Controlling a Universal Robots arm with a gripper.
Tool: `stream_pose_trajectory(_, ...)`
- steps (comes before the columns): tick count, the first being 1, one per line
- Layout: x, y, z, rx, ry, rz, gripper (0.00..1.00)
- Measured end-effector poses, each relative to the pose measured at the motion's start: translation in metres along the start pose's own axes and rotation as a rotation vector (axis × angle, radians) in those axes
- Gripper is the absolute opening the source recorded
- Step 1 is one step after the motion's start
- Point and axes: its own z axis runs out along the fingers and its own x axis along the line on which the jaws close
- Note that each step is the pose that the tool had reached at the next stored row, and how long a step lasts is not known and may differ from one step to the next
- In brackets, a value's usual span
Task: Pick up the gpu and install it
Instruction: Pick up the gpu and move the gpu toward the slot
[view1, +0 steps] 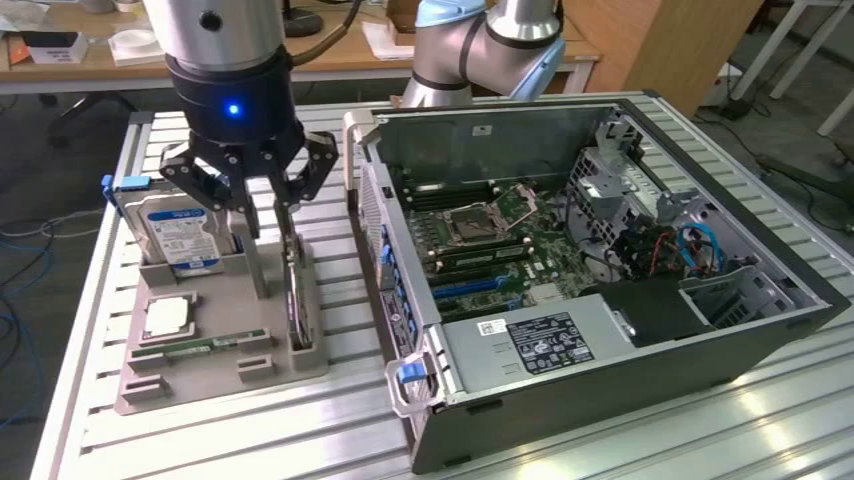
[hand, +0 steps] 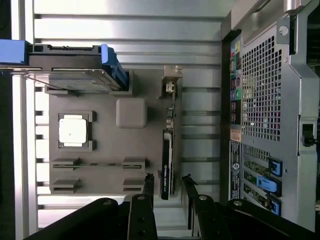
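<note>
Here one claw (view1: 274, 272) hangs over one grey tray (view1: 227, 378), which sits on the slatted metal table (view1: 200, 445). The tray holds four parts, one of each kind.

- **The gpu** (view1: 299, 300) stands on its long edge in a slot along the side of the tray nearest the computer case (view1: 747, 330). Seen edge-on from the wrist, the gpu (hand: 167, 162) has its silver bracket (hand: 172, 82) at one end.
- **The hard drive** (view1: 180, 235), with a blue-white label, stands upright at the far end of the tray, to the exterior view's left of the gpu.
- **The processor chip** (view1: 167, 318) lies flat in a square pocket.
- **The memory stick** (view1: 214, 345) sits in a narrow slot beside the chip.

The claw's two fingers (hand: 148, 182) are spread apart, one on each side of the gpu. A gap shows on both sides, so the claw grips nothing. The hard drive stands close by the claw's linkage on the exterior view's left.

The one case lies on its side with the panel off, just beside the tray on the exterior view's right. Its near wall rises between the tray and the inside. Within are one green motherboard (view1: 534, 245), one power supply (view1: 534, 340) with a black label, and a loop of blue cable (view1: 701, 250).
</note>
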Motion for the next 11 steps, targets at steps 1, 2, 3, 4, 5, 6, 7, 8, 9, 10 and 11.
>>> stream_pose_trajectory(1, 0.0001, -0.0001, 0.0018, 0.0, 0.0, 0.0, 0.35)
stream_pose_trajectory(2, 0.0001, -0.0002, 0.0035, 0.0, 0.0001, 0.0, 0.35)
stream_pose_trajectory(3, 0.0001, -0.0003, 0.0053, 0.0, 0.0, 0.0, 0.35)
stream_pose_trajectory(4, 0.0001, -0.0004, 0.0071, 0.0, 0.0, 0.0, 0.35)
stream_pose_trajectory(5, 0.0002, -0.0005, 0.0089, 0.0, 0.0, 0.0, 0.35)
stream_pose_trajectory(6, 0.0002, -0.0005, 0.0106, 0.0, 0.0, 0.0, 0.35)
stream_pose_trajectory(7, 0.0002, -0.0006, 0.0109, 0.0, 0.0, 0.0, 0.35)
stream_pose_trajectory(8, 0.0002, -0.0006, 0.0109, 0.0, 0.0001, 0.0, 0.35)
stream_pose_trajectory(9, 0.0002, -0.0006, 0.0109, 0.0001, 0.0001, 0.0, 0.35)
stream_pose_trajectory(10, 0.0002, -0.0006, 0.0109, 0.0, 0.0001, 0.0, 0.35)
stream_pose_trajectory(11, 0.0002, -0.0006, 0.0109, 0.0, 0.0001, 0.0, 0.35)
